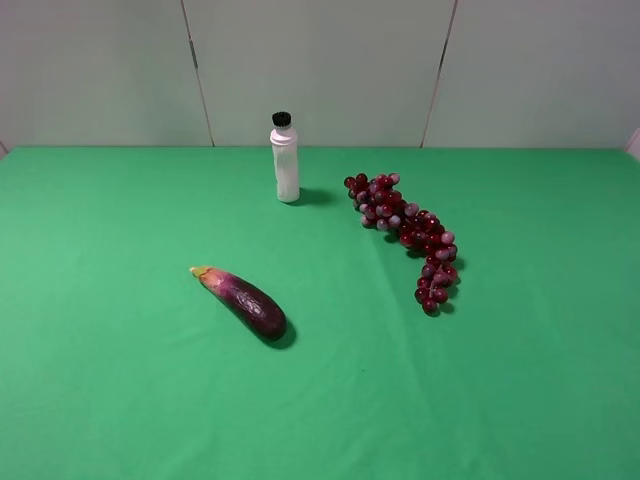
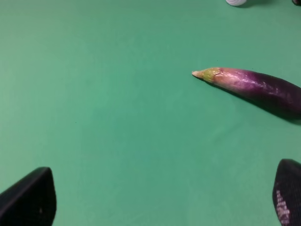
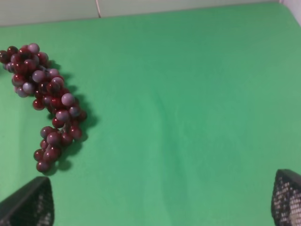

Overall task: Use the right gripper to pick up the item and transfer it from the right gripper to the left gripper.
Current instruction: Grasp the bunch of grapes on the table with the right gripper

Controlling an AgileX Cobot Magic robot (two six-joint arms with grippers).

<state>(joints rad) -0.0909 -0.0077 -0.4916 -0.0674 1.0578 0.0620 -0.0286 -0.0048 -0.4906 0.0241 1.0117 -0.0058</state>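
Grapes (image 1: 405, 228) lie untouched, pickup not yet begun; right gripper (image 3: 157, 202) and left gripper (image 2: 157, 200) both spread wide, empty; next move likely needs the right one lowered astride them.

No text, number or brand can be read, also not on the white plastic bottle with black cap (image 1: 286, 160).

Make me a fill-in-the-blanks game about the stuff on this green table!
1. The white bottle has a ____ cap.
2. In the high view, the grapes lie to the ____ of the eggplant.
3. The white bottle stands ____, not tipped over.
4. The right gripper is ____, holding nothing.
Missing words: black; right; upright; open.
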